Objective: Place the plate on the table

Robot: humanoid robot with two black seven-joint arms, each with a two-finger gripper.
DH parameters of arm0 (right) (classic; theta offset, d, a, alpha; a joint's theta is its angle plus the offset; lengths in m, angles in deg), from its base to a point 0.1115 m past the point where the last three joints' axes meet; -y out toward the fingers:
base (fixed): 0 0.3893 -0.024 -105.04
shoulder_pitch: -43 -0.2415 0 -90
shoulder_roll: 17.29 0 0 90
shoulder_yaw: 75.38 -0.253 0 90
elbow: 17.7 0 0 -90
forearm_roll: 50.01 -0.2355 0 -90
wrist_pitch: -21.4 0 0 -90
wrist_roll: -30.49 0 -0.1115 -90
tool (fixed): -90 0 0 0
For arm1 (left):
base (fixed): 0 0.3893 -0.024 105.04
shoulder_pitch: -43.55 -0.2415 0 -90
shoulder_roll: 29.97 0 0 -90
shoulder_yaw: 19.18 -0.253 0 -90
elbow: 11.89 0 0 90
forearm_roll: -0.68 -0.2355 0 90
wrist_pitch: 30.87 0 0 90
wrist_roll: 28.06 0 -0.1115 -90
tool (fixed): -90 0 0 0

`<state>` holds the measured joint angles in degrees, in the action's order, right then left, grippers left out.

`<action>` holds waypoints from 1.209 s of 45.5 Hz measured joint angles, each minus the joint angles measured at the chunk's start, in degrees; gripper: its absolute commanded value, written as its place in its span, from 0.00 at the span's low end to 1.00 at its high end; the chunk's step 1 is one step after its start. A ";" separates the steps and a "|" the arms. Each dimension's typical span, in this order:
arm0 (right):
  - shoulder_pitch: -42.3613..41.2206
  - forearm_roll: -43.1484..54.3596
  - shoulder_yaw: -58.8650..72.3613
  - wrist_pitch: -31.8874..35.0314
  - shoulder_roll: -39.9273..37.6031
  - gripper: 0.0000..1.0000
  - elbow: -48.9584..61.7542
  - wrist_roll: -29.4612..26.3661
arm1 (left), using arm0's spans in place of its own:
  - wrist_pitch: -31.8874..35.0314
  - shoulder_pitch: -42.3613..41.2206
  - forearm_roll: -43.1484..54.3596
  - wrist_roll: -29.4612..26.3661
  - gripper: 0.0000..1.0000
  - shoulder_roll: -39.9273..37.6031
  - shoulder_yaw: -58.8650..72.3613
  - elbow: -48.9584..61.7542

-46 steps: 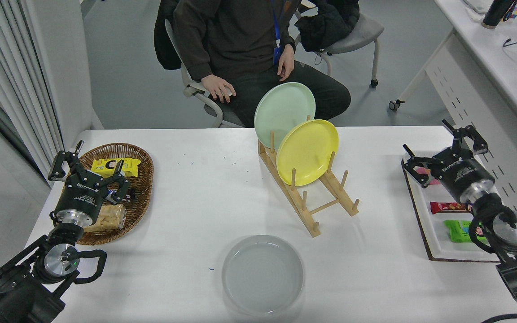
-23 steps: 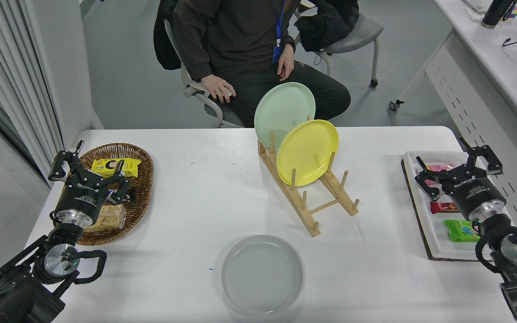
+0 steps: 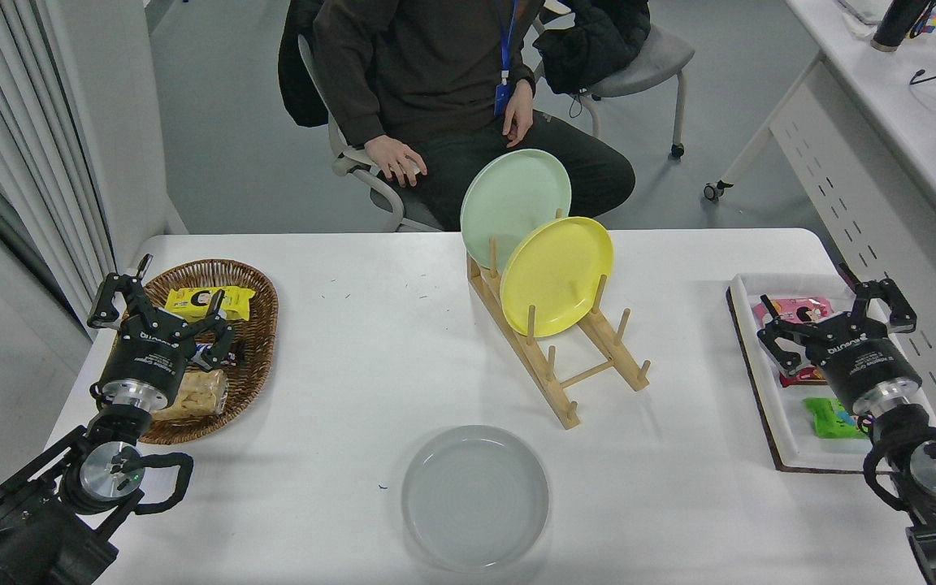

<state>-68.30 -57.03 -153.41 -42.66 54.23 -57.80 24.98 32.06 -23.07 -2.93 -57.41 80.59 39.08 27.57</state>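
Resting at the upper left of the worktop (image 3: 354, 366), the left hand (image 3: 161, 302) is fully spread, holds nothing, and sits over the left edge of a wicker basket (image 3: 261, 325). The basket contains a yellow snack packet (image 3: 210, 301) and a pale cracker pack (image 3: 200, 394); a dark wrapper beneath the hand is partly hidden.

The plate (image 3: 474, 497) lies flat on the worktop at centre front, close to the near edge, with nothing touching it. It stands well apart from both hands, and the surface around it carries no other items.

Behind the plate and slightly to the right stands a wooden dish rack (image 3: 565, 374), set diagonally. The rack carries two plates on edge: a mint-green plate (image 3: 509, 191) in the rear slot and a yellow plate (image 3: 557, 276) in front of it, partly overlapping it. The forward slots of the rack hold no plates.

At the far side of the worktop a person (image 3: 435, 81) sits in a chair, one hand on the armrest and one on a thigh.

At the right edge a white tray (image 3: 760, 390) holds a pink packet (image 3: 801, 309), a red bar (image 3: 801, 375) and a green packet (image 3: 829, 418). The right hand (image 3: 838, 315) is over this tray, fully spread and gripping nothing; it partly hides the red bar.
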 measured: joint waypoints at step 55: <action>-4.94 0.00 0.67 2.71 0.62 0.99 8.10 0.01 | 0.00 0.00 0.00 0.00 0.98 0.00 0.00 0.00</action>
<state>-73.24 -57.04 -152.74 -39.95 54.85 -49.69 24.99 32.06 -23.07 -2.93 -57.41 80.59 39.08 27.57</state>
